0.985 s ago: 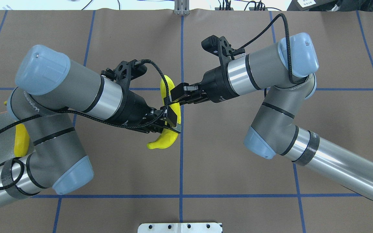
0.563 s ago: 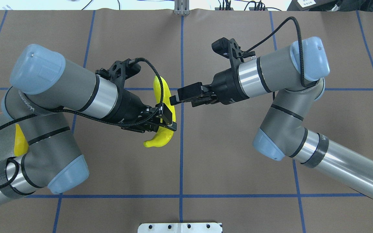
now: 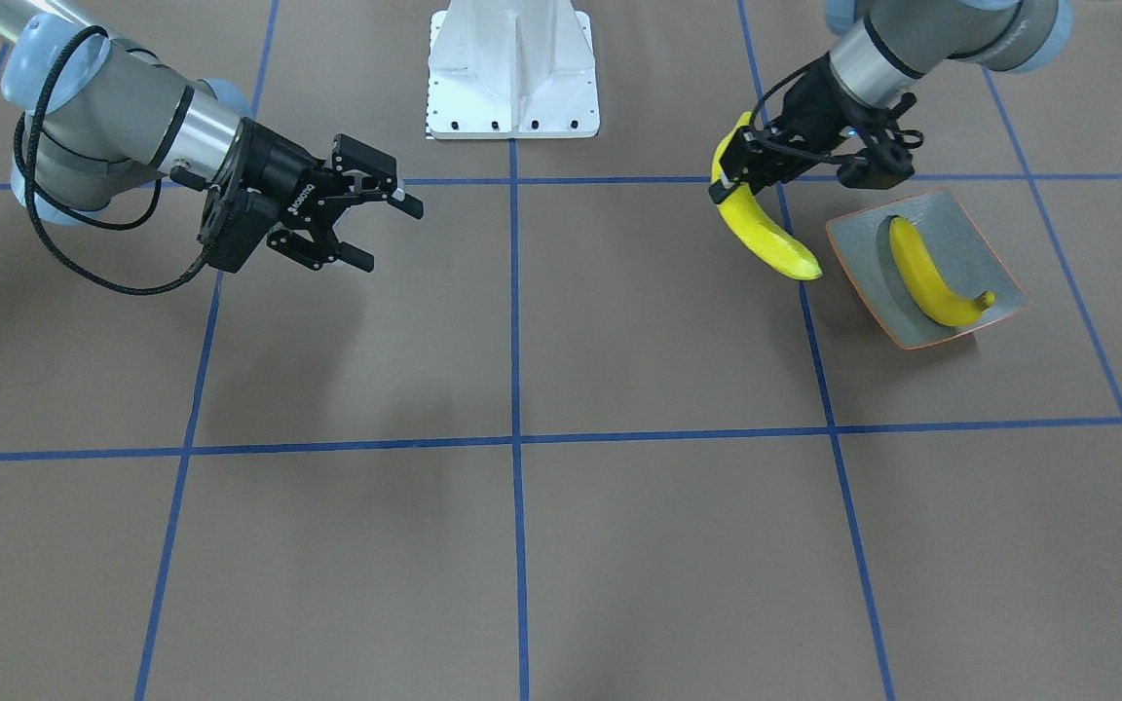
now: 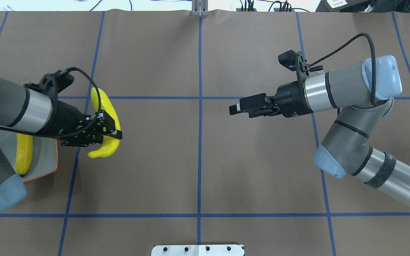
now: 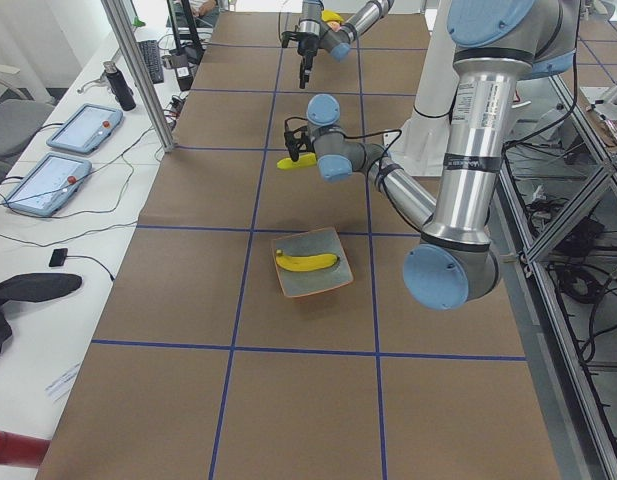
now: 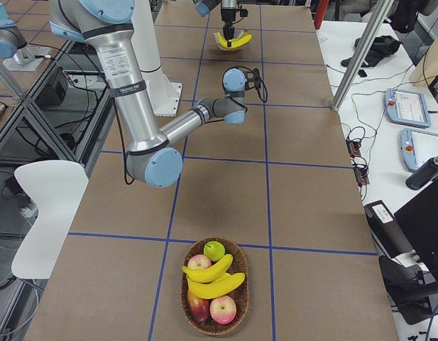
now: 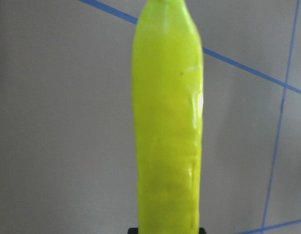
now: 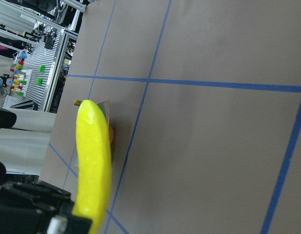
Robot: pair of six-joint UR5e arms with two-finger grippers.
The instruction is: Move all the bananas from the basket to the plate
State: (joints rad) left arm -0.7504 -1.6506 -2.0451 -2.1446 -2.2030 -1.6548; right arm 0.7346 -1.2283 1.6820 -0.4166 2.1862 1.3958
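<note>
i see the left gripper (image 3: 738, 173) clenched on one banana (image 3: 766, 239), holding it near its upper end, so the fruit hangs with its lower tip pointing to the plate (image 3: 970, 243). this banana is just beside the plate, at the edge that faces the middle of the table, and it is not over the dish. a second banana (image 3: 926, 277) lies inside the plate, along its length. the right gripper (image 3: 391, 234) is well apart from the plate, on the other side of the table's middle line; its fingers are spread and nothing is between them. the basket (image 6: 233, 323) stands well apart from the plate, at the opposite end of the table, with two more bananas (image 6: 215, 273) on top of some apples (image 6: 222, 309)
</note>
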